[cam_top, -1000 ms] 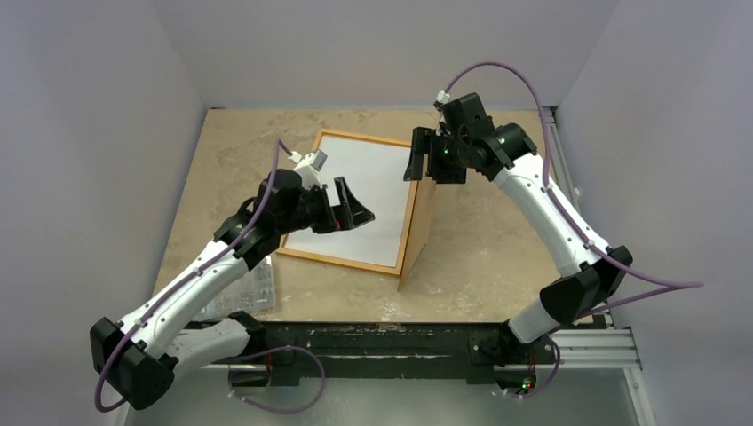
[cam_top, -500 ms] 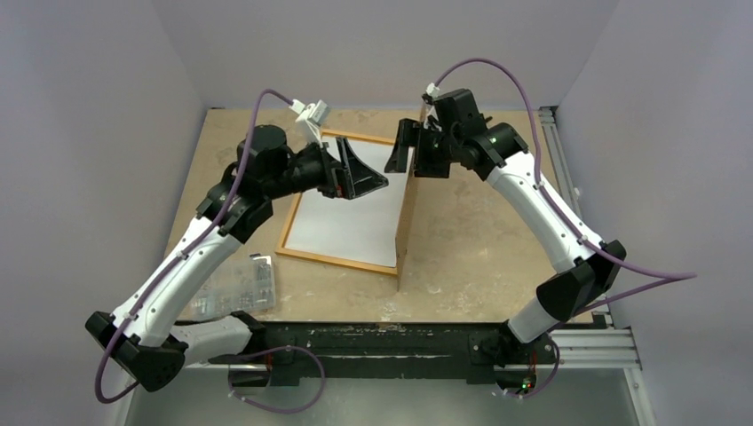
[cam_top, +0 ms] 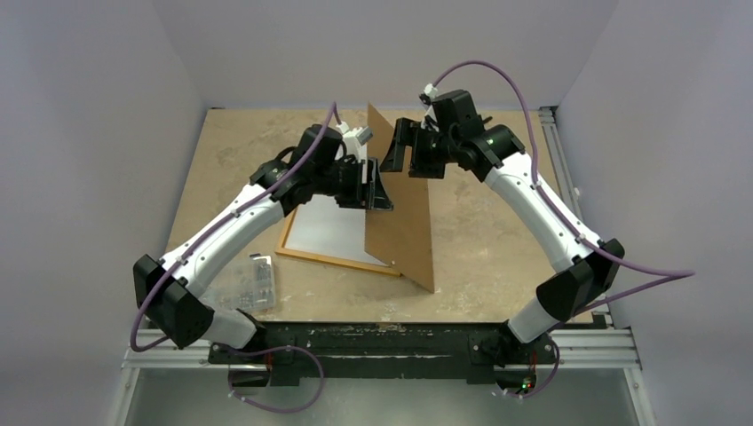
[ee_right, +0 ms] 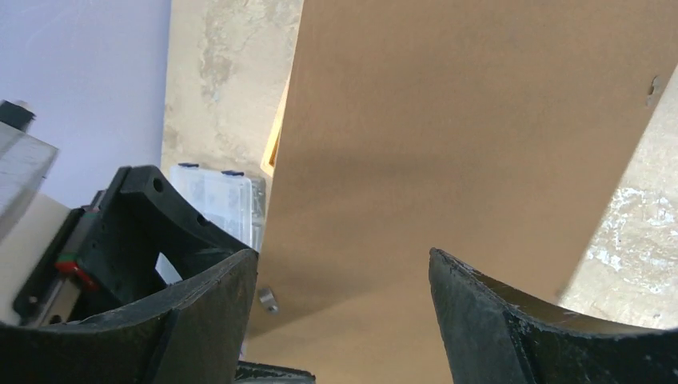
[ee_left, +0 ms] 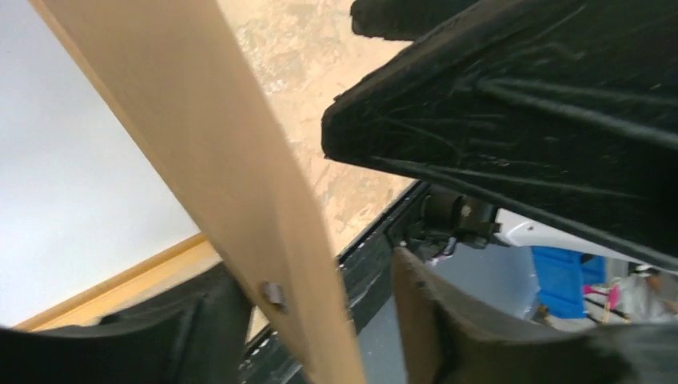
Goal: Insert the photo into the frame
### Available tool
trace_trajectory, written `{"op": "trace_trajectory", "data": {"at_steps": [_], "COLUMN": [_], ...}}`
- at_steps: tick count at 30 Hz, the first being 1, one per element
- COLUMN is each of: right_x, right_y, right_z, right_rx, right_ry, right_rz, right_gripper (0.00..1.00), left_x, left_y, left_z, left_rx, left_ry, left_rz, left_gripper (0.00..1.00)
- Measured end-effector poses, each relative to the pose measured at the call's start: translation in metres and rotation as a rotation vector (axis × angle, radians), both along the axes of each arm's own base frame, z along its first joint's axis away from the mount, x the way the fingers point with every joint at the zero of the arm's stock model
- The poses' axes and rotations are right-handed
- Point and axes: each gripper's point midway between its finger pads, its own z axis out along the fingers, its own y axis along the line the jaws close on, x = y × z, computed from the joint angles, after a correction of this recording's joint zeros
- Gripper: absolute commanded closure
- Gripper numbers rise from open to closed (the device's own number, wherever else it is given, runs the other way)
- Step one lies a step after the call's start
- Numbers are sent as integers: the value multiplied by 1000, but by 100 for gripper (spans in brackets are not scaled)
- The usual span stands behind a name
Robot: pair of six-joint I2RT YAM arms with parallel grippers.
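A plain brown backing board (cam_top: 404,222) stands on edge, tilted, along the right side of the frame (cam_top: 333,256). The frame lies flat, with a thin orange border around a plain white inside. The photo is out of view. My left gripper (cam_top: 380,185) is at the board's left face. In the left wrist view its jaws straddle the board's edge (ee_left: 216,160), with a gap on the right side. My right gripper (cam_top: 397,158) is by the board's upper far corner. Its fingers are spread wide and face the board's flat side (ee_right: 448,144).
A clear plastic box (cam_top: 244,284) sits near the table's front left, beside the left arm. The black mounting rail (cam_top: 382,342) runs along the near edge. Grey walls close in the left, back and right sides.
The board has tipped from standing edge-on to leaning, its brown face now showing. My left gripper has moved right onto the board's edge and narrowed its jaws. The right gripper has barely moved.
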Motion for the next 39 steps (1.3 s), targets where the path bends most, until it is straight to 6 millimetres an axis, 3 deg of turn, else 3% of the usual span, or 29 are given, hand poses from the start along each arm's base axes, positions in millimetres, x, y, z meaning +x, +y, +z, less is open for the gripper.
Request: {"op": "trace_trajectory", "data": {"at_steps": [4,5,10,16,19,27,28,29,33,35,39], "right_x": [1,2,-7,-20,-30,-44,-44,-43,-46,-48,-49], "right_y": [-4,-6,-39,-123,-134,-137,-138,-140,-146,-148,-154], "right_z": [-6,-6,-29,-76,-101,-164,-171,-178,-203,-212,-226], "right_rx": [-18,-22,-17,52,55,40,40,38,31,28,25], "right_ry": [8,7,49,128,171,283,293,301,337,356,378], "right_rz": [-18,-26,-75,-244,-246,-208,-212,-217,-235,-243,-265], "right_gripper": [22,22,22,20,20,20,20,20,21,20,21], "left_x": [-2,-1,3,-7,-8,2,3,3,9,13,14], "left_y": [6,7,17,24,40,75,79,83,95,100,102], "left_z": [-15,-17,-36,-49,-65,-120,-126,-131,-146,-153,-172], "left_rx": [67,77,94,49,48,83,89,95,138,168,213], "left_ry": [17,13,38,34,62,143,152,160,160,160,194], "left_rz": [19,26,92,115,171,288,299,308,339,353,352], "left_gripper": [94,100,100,100,100,100,99,90,45,39,40]}}
